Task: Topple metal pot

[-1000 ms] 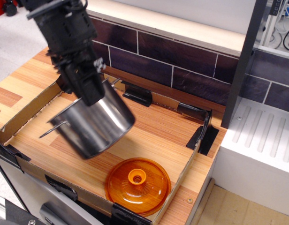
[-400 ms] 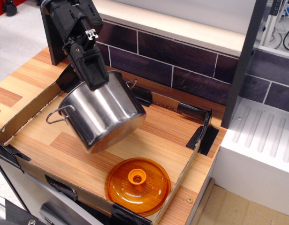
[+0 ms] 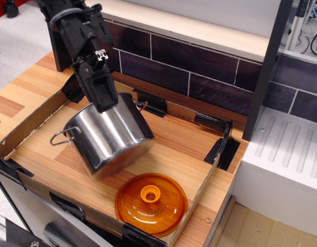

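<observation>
Wooden worktop (image 3: 163,139) sits inside a low cardboard surround (image 3: 24,128), with dark tiles behind. Metal pot (image 3: 109,136) is in the left half of the surround, behind and left of the orange lid (image 3: 151,203).

Change over the last second: the pot has moved from a blurred tilt to a steeper lean. Its flat base now faces down toward the lid and sits closer to the wood, and the motion blur is mostly gone. It is not lying on its side, so I judge the topple not done; the pot seems to be still going over.

Pincer (image 3: 104,100) is clamped on the pot's rear rim, one finger outside the wall; the inner finger is hidden.

Nearby: the lid lies just in front of the pot's lower edge, directly in the fall path toward the camera. The left cardboard wall is near the wire handle (image 3: 63,136).
</observation>
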Motion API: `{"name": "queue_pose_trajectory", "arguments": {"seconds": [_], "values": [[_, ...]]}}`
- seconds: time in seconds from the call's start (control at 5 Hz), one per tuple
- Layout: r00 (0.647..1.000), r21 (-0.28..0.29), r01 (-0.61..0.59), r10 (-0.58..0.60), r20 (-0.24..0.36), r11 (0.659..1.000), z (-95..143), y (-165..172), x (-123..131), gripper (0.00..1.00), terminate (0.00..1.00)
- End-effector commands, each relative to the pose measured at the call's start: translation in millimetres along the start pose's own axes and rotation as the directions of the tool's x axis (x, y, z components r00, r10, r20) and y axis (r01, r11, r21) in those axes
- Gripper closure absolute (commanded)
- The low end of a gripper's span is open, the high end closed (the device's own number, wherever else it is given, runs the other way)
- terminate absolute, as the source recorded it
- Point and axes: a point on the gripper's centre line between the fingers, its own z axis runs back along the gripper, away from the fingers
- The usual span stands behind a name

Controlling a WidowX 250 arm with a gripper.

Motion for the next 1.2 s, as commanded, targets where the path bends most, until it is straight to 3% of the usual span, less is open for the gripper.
{"name": "queue_pose_trajectory", "arguments": {"seconds": [0.0,0.2,0.4,0.6,0.8,1.0], "values": [[0.998,-0.004,-0.005,0.004,-0.059,1.000,0.6,15.8,4.5,1.00,0.00],[0.999,0.116,-0.028,0.029,-0.014,0.993,11.0,19.1,10.6,0.00,0.00],[0.992,0.349,-0.049,0.003,0.130,0.936,32.9,20.4,17.2,0.00,0.00],[0.981,0.511,-0.072,-0.033,0.193,0.856,42.6,12.5,17.8,0.00,0.00],[0.974,0.607,-0.073,-0.074,0.213,0.791,49.4,0.1,12.3,0.00,0.00],[0.964,0.666,-0.093,-0.100,0.246,0.740,64.4,-20.6,5.7,0.00,0.00]]}}
